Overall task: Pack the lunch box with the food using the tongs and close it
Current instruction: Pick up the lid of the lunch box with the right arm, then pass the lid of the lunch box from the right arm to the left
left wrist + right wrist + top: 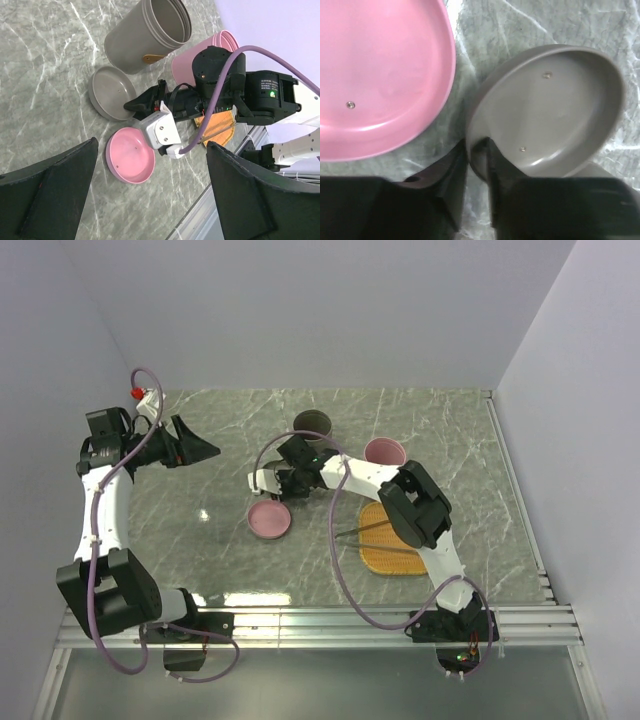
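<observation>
Lid: the grey lid lies hollow side up on the table, just beside the pink lid; it looks like thin, stiff, light plastic, smooth and likely slippery, with a raised rim that is the only real place to pinch

Right claw: the right claw is pinched on the near rim of the grey lid, one finger inside the rim and one outside; an edge grip this narrow may let the lid swing or slide out when lifted

Left claw: the left claw hangs wide open and empty, well apart from the lids, at the left of the table

Cups: the grey cup and pink cup stand open at the far side; rigid and light, so easy to nudge over

Tongs: the tongs lie across the orange tray under the right arm; slim, springy metal, best taken at mid-length so both arms squeeze together

Food: not visible; the arm hides only a corner of the tray

Surface: polished grey marble pattern, glossy, hard; things will skid on it

Room: plain pale walls close on three sides; the right arm crowds the tray
</observation>
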`<state>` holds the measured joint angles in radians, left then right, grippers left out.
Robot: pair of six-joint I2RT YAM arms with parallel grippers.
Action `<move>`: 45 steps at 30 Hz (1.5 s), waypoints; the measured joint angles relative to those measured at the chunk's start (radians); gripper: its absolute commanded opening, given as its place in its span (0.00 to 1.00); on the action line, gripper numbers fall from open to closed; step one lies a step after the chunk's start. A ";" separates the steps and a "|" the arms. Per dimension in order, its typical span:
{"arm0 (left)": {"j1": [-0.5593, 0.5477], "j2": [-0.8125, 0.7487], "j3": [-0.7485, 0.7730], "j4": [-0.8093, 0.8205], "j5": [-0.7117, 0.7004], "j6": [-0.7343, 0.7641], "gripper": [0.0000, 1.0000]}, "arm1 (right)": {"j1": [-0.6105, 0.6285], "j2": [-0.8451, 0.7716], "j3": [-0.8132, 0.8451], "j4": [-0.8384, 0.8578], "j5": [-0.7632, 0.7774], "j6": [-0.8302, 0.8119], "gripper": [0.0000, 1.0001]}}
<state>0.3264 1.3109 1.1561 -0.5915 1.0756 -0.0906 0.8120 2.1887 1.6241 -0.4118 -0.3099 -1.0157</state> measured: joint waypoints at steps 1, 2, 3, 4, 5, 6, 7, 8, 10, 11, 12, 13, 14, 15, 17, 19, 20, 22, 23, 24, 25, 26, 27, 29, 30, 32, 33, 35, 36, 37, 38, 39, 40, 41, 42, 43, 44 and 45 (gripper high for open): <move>0.002 0.001 0.000 -0.002 0.000 0.000 0.95 | 0.000 0.005 0.006 -0.002 -0.002 0.000 0.22; 0.003 0.001 0.000 -0.002 0.000 0.000 0.95 | 0.000 0.008 0.010 -0.002 -0.004 0.000 0.19; 0.005 0.000 0.000 -0.002 0.000 0.001 0.95 | 0.000 0.010 0.014 -0.003 -0.009 0.003 0.13; 0.005 -0.002 -0.001 -0.001 0.000 0.001 0.95 | 0.002 0.011 0.016 -0.004 -0.013 0.003 0.10; 0.005 -0.005 -0.005 0.001 -0.001 0.000 0.95 | 0.002 0.012 0.022 -0.003 -0.016 0.005 0.08; 0.005 -0.011 -0.008 0.001 -0.001 0.000 0.95 | 0.002 0.012 0.032 -0.007 -0.021 0.015 0.04; 0.006 -0.017 -0.013 0.003 -0.002 0.000 0.95 | 0.002 0.012 0.040 -0.015 -0.031 0.029 0.01; 0.007 -0.026 -0.018 0.005 -0.002 -0.001 0.95 | 0.002 0.011 0.046 -0.023 -0.040 0.047 0.00; 0.010 -0.044 -0.025 0.010 -0.001 -0.007 0.95 | 0.002 0.002 0.047 -0.038 -0.067 0.089 0.00; 0.012 -0.056 -0.030 0.021 0.000 -0.016 0.96 | 0.002 -0.004 0.048 -0.048 -0.082 0.111 0.00; 0.014 -0.069 -0.035 0.035 0.001 -0.029 0.96 | 0.002 -0.014 0.051 -0.060 -0.098 0.135 0.00; 0.019 -0.084 -0.042 0.053 0.004 -0.047 0.96 | 0.002 -0.026 0.064 -0.077 -0.122 0.164 0.00; 0.027 -0.103 -0.051 0.078 0.012 -0.076 0.96 | 0.001 -0.039 0.078 -0.087 -0.139 0.192 0.00; 0.036 -0.119 -0.059 0.112 0.023 -0.106 0.95 | -0.001 -0.058 0.097 -0.091 -0.161 0.227 0.00; 0.058 -0.151 -0.073 0.177 0.047 -0.171 0.96 | -0.005 -0.107 0.129 -0.087 -0.209 0.299 0.00; 0.077 -0.184 -0.086 0.267 0.064 -0.262 0.96 | -0.010 -0.170 0.153 -0.081 -0.257 0.369 0.00; 0.084 -0.198 -0.089 0.307 0.069 -0.310 0.96 | -0.013 -0.203 0.164 -0.075 -0.283 0.405 0.00; 0.091 -0.220 -0.089 0.381 0.078 -0.402 0.95 | -0.029 -0.277 0.186 -0.042 -0.350 0.499 0.00; 0.091 -0.231 -0.089 0.416 0.081 -0.452 0.95 | -0.039 -0.306 0.189 -0.019 -0.381 0.539 0.00; 0.091 -0.241 -0.091 0.453 0.082 -0.503 0.95 | -0.052 -0.341 0.189 0.011 -0.418 0.592 0.00; 0.091 -0.253 -0.100 0.507 0.082 -0.563 0.95 | -0.070 -0.377 0.186 0.056 -0.458 0.664 0.00; 0.091 -0.267 -0.111 0.553 0.078 -0.618 0.95 | -0.090 -0.406 0.177 0.120 -0.498 0.745 0.00; 0.091 -0.280 -0.124 0.594 0.078 -0.667 0.95 | -0.107 -0.428 0.164 0.180 -0.526 0.811 0.00; 0.091 -0.325 -0.178 0.724 0.067 -0.800 0.96 | -0.156 -0.477 0.115 0.349 -0.589 1.001 0.00; 0.091 -0.344 -0.198 0.767 0.060 -0.845 0.96 | -0.178 -0.490 0.098 0.421 -0.615 1.087 0.00; 0.088 -0.381 -0.233 0.864 0.043 -0.929 0.95 | -0.216 -0.499 0.058 0.611 -0.654 1.294 0.00; 0.084 -0.395 -0.245 0.905 0.032 -0.961 0.95 | -0.233 -0.498 0.028 0.718 -0.663 1.408 0.00; 0.068 -0.419 -0.272 1.005 0.005 -1.027 0.94 | -0.248 -0.496 -0.042 0.897 -0.673 1.612 0.00; 0.054 -0.427 -0.286 1.048 -0.007 -1.054 0.93 | -0.248 -0.494 -0.064 0.947 -0.675 1.677 0.00; 0.035 -0.432 -0.300 1.083 -0.023 -1.074 0.92 | -0.246 -0.491 -0.093 1.006 -0.674 1.753 0.00; 0.016 -0.433 -0.310 1.113 -0.035 -1.091 0.91 | -0.242 -0.490 -0.119 1.058 -0.671 1.822 0.00; -0.010 -0.431 -0.317 1.138 -0.053 -1.105 0.90 | -0.239 -0.489 -0.139 1.095 -0.666 1.873 0.00; -0.039 -0.426 -0.319 1.149 -0.074 -1.110 0.89 | -0.235 -0.490 -0.160 1.138 -0.657 1.927 0.00; -0.073 -0.418 -0.318 1.156 -0.098 -1.109 0.86 | -0.232 -0.489 -0.173 1.174 -0.650 1.968 0.00; -0.105 -0.413 -0.318 1.154 -0.118 -1.106 0.84 | -0.228 -0.489 -0.182 1.203 -0.644 2.005 0.00; -0.141 -0.407 -0.318 1.151 -0.142 -1.099 0.83 | -0.225 -0.489 -0.187 1.229 -0.634 2.036 0.00; -0.177 -0.400 -0.318 1.146 -0.171 -1.091 0.81 | -0.222 -0.490 -0.190 1.248 -0.624 2.060 0.00; -0.213 -0.394 -0.318 1.139 -0.201 -1.078 0.78 | -0.219 -0.490 -0.190 1.268 -0.614 2.081 0.00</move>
<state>0.1135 0.9169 0.8383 0.5480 0.8749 -1.1687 0.5926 1.6989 1.4345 0.8566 -0.9237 1.0649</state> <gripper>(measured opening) 0.827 0.024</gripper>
